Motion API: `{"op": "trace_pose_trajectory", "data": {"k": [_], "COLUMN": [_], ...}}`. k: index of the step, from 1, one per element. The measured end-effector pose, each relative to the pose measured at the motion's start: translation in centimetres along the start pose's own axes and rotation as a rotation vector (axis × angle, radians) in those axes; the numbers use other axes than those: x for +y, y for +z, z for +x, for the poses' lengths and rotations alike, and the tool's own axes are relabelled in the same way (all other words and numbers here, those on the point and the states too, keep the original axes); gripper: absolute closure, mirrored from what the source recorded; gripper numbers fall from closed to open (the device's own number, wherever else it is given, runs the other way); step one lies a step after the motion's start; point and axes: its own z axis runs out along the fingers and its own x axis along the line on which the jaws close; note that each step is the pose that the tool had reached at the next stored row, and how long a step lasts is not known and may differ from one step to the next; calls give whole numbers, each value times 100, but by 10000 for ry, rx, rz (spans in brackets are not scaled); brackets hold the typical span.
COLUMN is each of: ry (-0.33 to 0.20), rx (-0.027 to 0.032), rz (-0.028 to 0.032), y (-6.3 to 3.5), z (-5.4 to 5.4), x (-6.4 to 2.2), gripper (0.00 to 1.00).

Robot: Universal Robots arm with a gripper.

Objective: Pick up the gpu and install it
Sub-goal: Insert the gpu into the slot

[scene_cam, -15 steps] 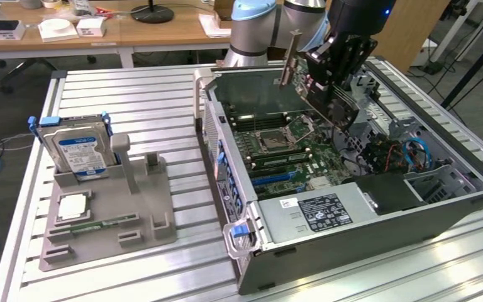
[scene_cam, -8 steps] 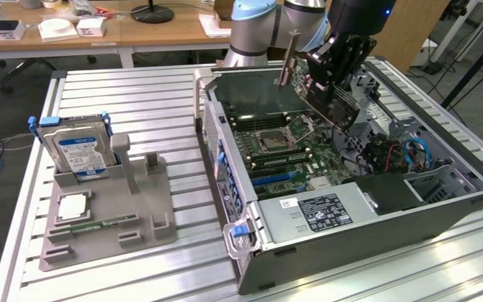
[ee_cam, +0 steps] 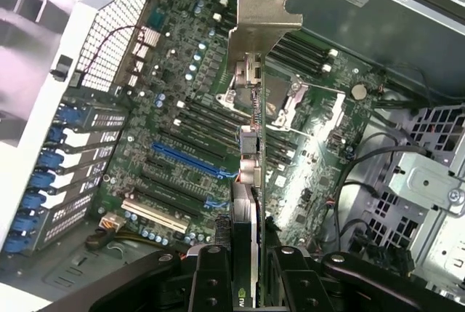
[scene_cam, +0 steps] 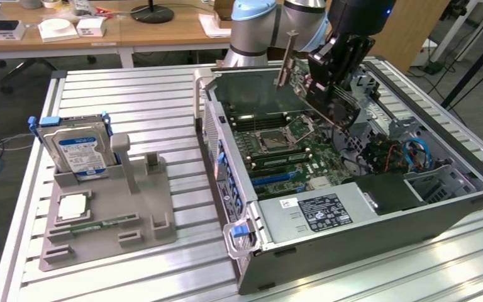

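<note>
Gpu [scene_cam: 329, 104] hangs over the motherboard [scene_cam: 279, 154] inside the open computer case [scene_cam: 376, 242], clamped edgewise in the hand [ee_cam: 247, 283], its silver bracket [ee_cam: 258, 14] farthest from the hand.

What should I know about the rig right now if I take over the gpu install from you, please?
Gripper: shut on the gpu, which is held on edge with its silver bracket end away from the wrist.
Where: the gpu hangs in the air over the motherboard inside the open computer case and appears clear of every slot.
Done: pick-up.
Left: the gpu is not yet seated in a slot.
</note>
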Motion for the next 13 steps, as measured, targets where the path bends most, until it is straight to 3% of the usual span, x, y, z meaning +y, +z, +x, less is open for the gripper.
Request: {"op": "trace_pose_trajectory", "data": {"k": [13], "ry": [-1004], "rx": [18], "rz": [-28], "y": [0], "z": [0], "x": [0], "gripper": [73]}}
